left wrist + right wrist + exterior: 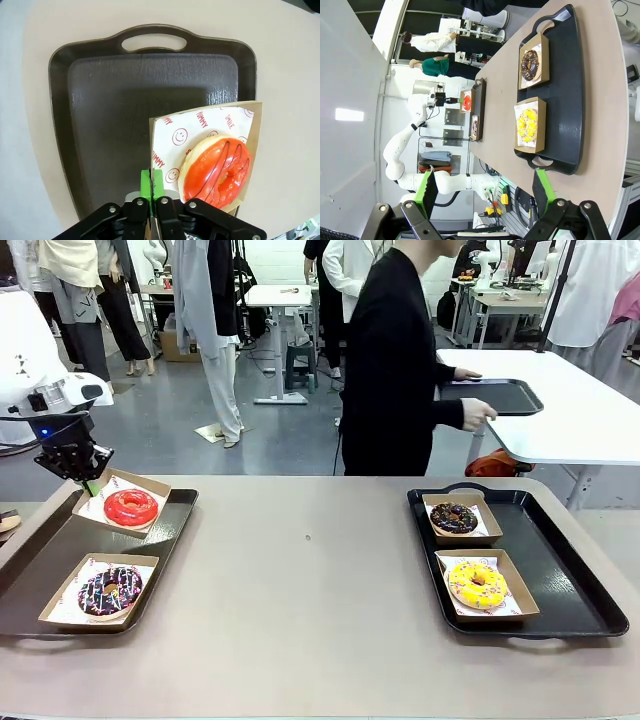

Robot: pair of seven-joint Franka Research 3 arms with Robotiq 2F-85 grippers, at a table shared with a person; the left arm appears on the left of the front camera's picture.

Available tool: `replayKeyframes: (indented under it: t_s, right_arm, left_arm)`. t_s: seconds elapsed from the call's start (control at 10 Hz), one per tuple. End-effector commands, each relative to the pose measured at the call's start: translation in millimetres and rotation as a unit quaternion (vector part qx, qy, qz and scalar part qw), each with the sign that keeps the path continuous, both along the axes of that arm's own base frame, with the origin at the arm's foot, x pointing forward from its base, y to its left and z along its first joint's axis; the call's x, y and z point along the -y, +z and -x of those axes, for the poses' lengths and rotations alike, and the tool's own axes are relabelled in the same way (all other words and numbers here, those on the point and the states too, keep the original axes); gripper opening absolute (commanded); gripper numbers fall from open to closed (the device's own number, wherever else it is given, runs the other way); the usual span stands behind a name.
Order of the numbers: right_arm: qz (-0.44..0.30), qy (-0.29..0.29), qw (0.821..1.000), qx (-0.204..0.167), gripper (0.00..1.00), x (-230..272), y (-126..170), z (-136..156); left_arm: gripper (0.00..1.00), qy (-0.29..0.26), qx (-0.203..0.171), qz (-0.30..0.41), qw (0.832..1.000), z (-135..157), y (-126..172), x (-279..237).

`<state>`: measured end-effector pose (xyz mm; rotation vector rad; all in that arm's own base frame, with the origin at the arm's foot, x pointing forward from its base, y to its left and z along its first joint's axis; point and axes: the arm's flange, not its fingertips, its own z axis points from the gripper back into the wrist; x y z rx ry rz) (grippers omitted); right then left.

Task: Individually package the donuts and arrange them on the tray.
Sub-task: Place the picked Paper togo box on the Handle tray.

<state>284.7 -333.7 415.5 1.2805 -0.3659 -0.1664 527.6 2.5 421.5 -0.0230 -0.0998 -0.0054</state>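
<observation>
Purple sprinkled donut (110, 590) lies flat in its carton on the left tray (40, 560). Behind it, the left gripper (90, 483) is clamped on the corner of the red donut's carton (252, 135), tilting it; red donut (131, 507) inside. Right gripper (485, 192) stands fully open, holding nothing. Chocolate donut (454, 518) and yellow donut (477, 585) lie boxed on the right tray (570, 580).

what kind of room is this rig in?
Looks like a robotics lab or data-collection space, not a bakery. A white robot arm works at the tan table, more white work tables stand behind, and people stand about on a grey floor.
</observation>
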Motion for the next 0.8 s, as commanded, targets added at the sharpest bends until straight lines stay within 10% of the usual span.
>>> replayKeyframes:
  t_s: [0.0, 0.7]
  right_arm:
    - [0.002, 0.001, 1.0, -0.003, 1.0, -0.3, -0.8, 1.7]
    - [0.002, 0.001, 1.0, -0.003, 1.0, -0.3, -0.8, 1.7]
  left_arm:
    - [0.01, 0.001, -0.002, 0.0, 1.0, 3.1, -2.8, -0.5]
    - [0.01, 0.001, -0.002, 0.0, 1.0, 3.1, -2.8, -0.5]
